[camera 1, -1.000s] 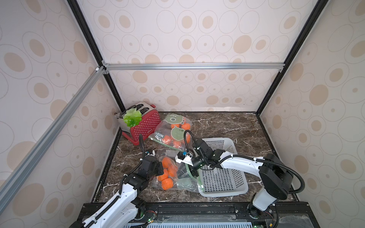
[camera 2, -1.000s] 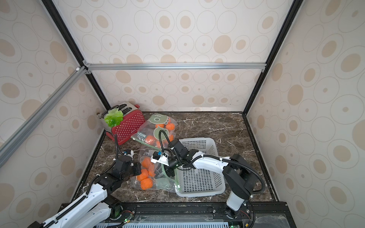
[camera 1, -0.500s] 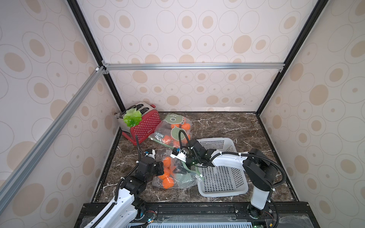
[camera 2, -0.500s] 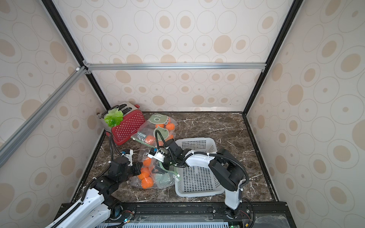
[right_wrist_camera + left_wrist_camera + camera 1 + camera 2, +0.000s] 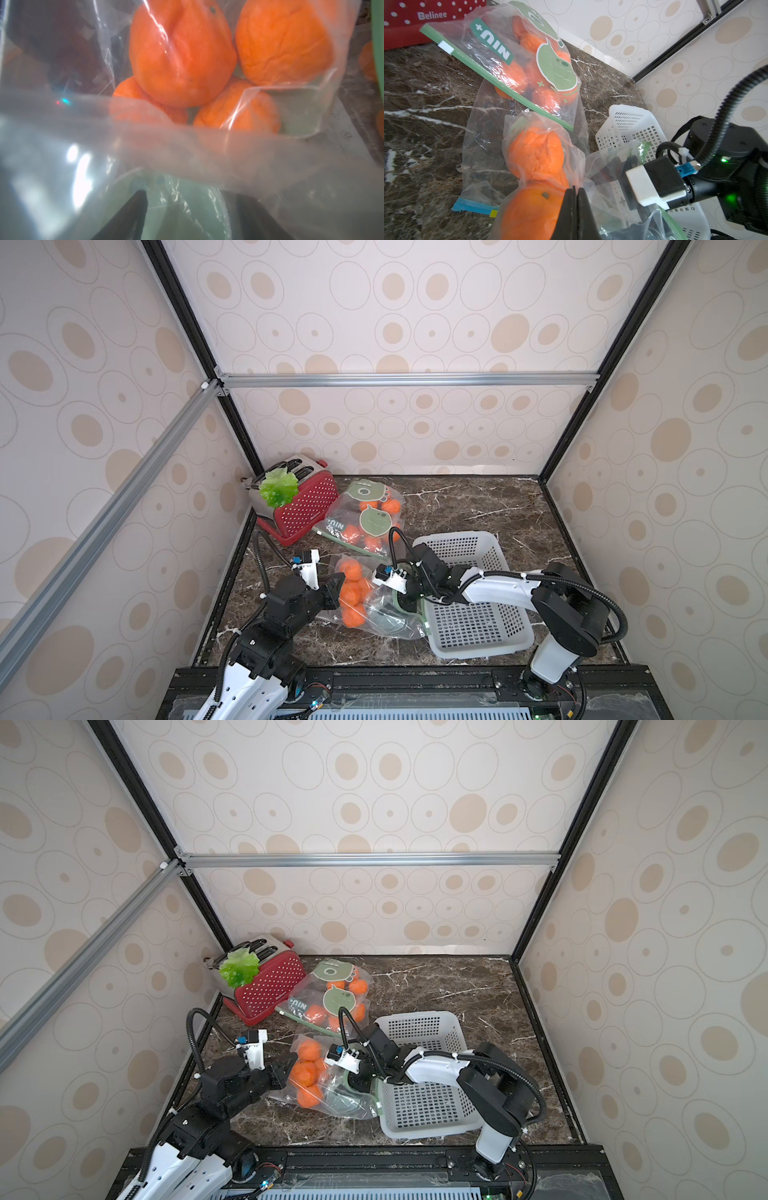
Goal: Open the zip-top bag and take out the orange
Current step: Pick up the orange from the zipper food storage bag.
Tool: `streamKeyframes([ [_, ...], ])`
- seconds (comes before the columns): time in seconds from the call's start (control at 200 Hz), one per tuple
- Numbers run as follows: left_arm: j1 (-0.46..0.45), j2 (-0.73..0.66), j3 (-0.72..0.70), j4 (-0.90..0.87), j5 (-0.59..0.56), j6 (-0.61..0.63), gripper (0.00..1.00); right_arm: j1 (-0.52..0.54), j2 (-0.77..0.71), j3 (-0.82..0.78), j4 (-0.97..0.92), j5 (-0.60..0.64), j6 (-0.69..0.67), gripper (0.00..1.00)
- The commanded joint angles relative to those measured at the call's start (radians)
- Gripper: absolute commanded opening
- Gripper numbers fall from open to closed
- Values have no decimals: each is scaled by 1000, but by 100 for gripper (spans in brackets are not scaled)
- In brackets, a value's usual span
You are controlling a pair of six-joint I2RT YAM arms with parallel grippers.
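Both top views look down from the front, sharing the whole surface (image 5: 478, 506); wrist views face the bag (image 5: 62, 145) closely.

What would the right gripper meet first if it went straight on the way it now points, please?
Most likely the right gripper first meets a fold of the zip-top bag film across its open jaws, then the oranges just behind; depth through plastic is hard to judge.
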Motion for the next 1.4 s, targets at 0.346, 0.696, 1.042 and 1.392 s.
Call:
streamKeyframes([
  [0.346,5,84,38,-154,-150,-23,0,23,66,46,20,238,-31,77],
  [0.696,6,-17,50,-231,-251,-35,0,-41,-32,-35,-74,376,-41,76],
  [1.042,5,106,-26,-132,-196,-47,0,-32,-61,-102,127,-105,-56,71],
  [1.392,5,-26,-87,208,115,-76,0,-11,51,-88,137,-251,-98,62],
])
